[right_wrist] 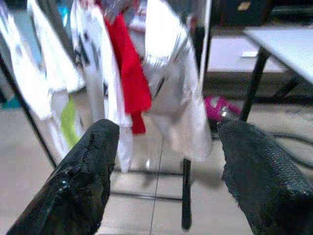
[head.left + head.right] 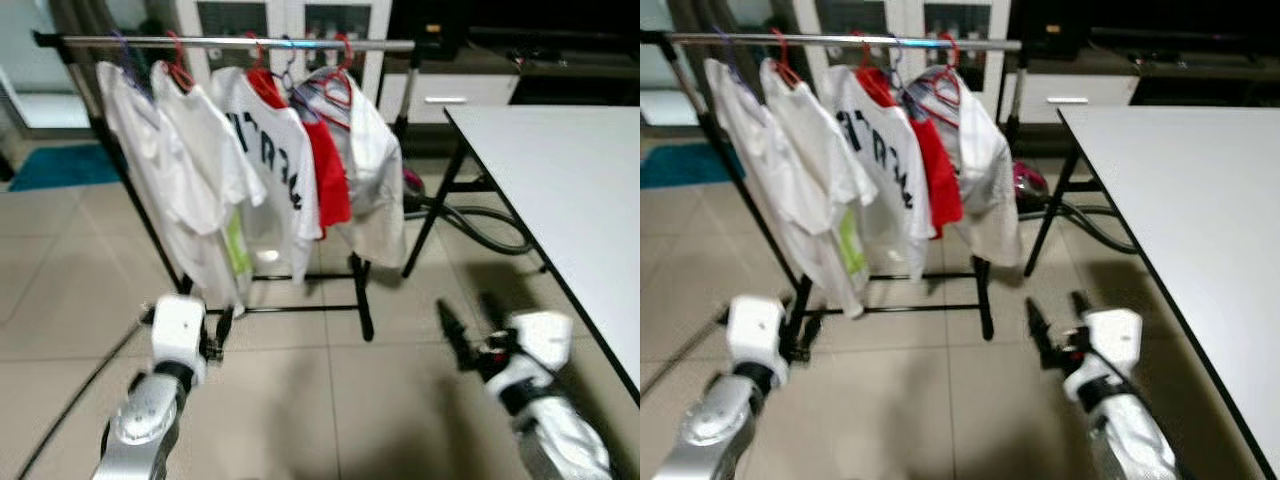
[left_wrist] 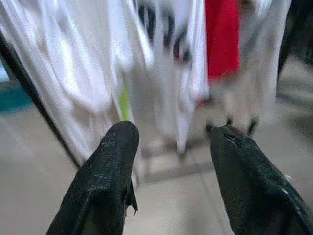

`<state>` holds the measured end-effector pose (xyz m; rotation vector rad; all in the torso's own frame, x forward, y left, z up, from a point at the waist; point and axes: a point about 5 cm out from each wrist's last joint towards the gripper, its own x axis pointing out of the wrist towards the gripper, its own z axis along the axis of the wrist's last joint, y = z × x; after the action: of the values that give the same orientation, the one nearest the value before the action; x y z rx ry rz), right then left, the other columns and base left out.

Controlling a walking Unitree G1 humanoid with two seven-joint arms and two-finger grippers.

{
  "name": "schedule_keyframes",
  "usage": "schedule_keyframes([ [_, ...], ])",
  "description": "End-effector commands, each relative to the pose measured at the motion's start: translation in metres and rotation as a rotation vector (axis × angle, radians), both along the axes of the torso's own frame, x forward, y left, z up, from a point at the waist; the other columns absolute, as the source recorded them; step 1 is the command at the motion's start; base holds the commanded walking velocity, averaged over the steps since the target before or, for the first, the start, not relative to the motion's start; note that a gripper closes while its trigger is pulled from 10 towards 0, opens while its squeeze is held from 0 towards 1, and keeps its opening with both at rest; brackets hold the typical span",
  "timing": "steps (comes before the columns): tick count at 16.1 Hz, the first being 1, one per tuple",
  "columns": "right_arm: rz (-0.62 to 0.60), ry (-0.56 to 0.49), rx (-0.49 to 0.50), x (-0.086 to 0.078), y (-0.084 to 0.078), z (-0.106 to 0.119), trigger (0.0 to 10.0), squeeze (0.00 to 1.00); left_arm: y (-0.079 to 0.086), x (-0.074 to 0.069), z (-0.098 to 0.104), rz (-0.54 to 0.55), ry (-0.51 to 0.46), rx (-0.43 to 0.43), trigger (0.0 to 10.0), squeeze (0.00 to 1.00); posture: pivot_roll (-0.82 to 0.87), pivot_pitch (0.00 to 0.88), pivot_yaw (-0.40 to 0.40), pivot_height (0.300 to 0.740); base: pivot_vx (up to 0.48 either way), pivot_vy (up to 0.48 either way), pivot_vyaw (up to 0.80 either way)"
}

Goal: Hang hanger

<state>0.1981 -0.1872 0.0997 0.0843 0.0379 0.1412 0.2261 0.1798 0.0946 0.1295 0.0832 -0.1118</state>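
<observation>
A black clothes rack with a silver rail [image 2: 230, 42] stands ahead on the tiled floor. Several garments hang from it on red and purple hangers [image 2: 180, 68]: white shirts, one with black lettering [image 2: 275, 160], a red top [image 2: 330, 175] and a shiny white jacket [image 2: 375, 170]. My left gripper [image 2: 222, 330] is low, near the rack's foot, and is open with nothing between its fingers [image 3: 117, 147]. My right gripper [image 2: 468, 318] is low beside the table, also open and empty. In the right wrist view its fingers [image 1: 98, 147] point at the white jacket.
A white table [image 2: 560, 180] on black legs takes up the right side. A dark hose [image 2: 490, 232] and a pink object [image 2: 412, 182] lie on the floor behind the rack. White cabinets [image 2: 440, 95] line the back wall. A teal mat [image 2: 60, 165] lies far left.
</observation>
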Motion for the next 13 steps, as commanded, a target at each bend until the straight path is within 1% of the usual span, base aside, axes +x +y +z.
schedule_keyframes([
  [1,-0.050,-0.032,0.015,-0.001,-0.004,0.011,10.0,1.00,-0.007,0.000,0.016,-0.006,-0.082,0.008,10.0,1.00,0.08,0.004,0.023,0.740,0.000,0.000,0.00],
  [2,-0.129,-0.037,0.029,-0.004,-0.006,0.022,10.0,1.00,-0.010,0.001,0.031,0.014,-0.123,0.008,10.0,1.00,0.08,0.003,0.028,0.740,0.000,0.000,0.00],
  [3,-0.157,0.018,0.070,-0.003,-0.002,0.026,10.0,1.00,-0.011,0.006,0.045,0.070,-0.151,0.015,10.0,1.00,0.08,0.006,0.030,0.740,0.000,0.000,0.00],
  [4,-0.144,0.063,0.072,0.000,0.002,0.021,10.0,1.00,-0.014,0.009,0.049,0.064,-0.154,0.029,10.0,1.00,0.08,0.007,0.028,0.740,0.000,0.000,0.51],
  [5,-0.109,0.062,0.031,0.006,0.009,0.020,10.0,1.00,-0.018,0.013,0.048,0.029,-0.138,0.041,10.0,1.00,0.08,0.010,0.029,0.740,0.000,0.000,0.80],
  [7,-0.051,0.059,0.056,0.022,0.028,0.022,10.0,1.00,-0.025,0.019,0.046,0.002,-0.087,0.091,10.0,1.00,0.09,0.006,0.032,0.740,0.000,0.000,0.80],
  [8,-0.047,0.058,0.046,0.028,0.031,0.024,10.0,1.00,-0.028,0.020,0.048,-0.010,-0.082,0.093,10.0,1.00,0.09,0.001,0.027,0.740,0.000,0.000,0.80],
  [9,-0.039,0.050,0.058,0.034,0.034,0.028,10.0,1.00,-0.029,0.023,0.052,-0.016,-0.085,0.095,10.0,1.00,0.10,0.000,0.022,0.740,0.000,0.000,0.80],
  [11,-0.067,0.050,0.024,0.040,0.032,0.030,10.0,1.00,-0.029,0.029,0.056,-0.012,-0.083,0.088,10.0,1.00,0.11,0.000,0.016,0.740,0.287,0.000,0.80],
  [12,-0.085,0.056,-0.029,0.043,0.030,0.028,10.0,1.00,-0.027,0.030,0.057,-0.002,-0.079,0.087,10.0,1.00,0.12,0.000,0.015,0.740,0.322,0.000,0.80],
  [13,-0.130,0.057,-0.068,0.046,0.026,0.026,10.0,1.00,-0.026,0.031,0.057,-0.002,-0.074,0.095,10.0,1.00,0.12,0.000,0.015,0.740,0.330,0.000,0.00],
])
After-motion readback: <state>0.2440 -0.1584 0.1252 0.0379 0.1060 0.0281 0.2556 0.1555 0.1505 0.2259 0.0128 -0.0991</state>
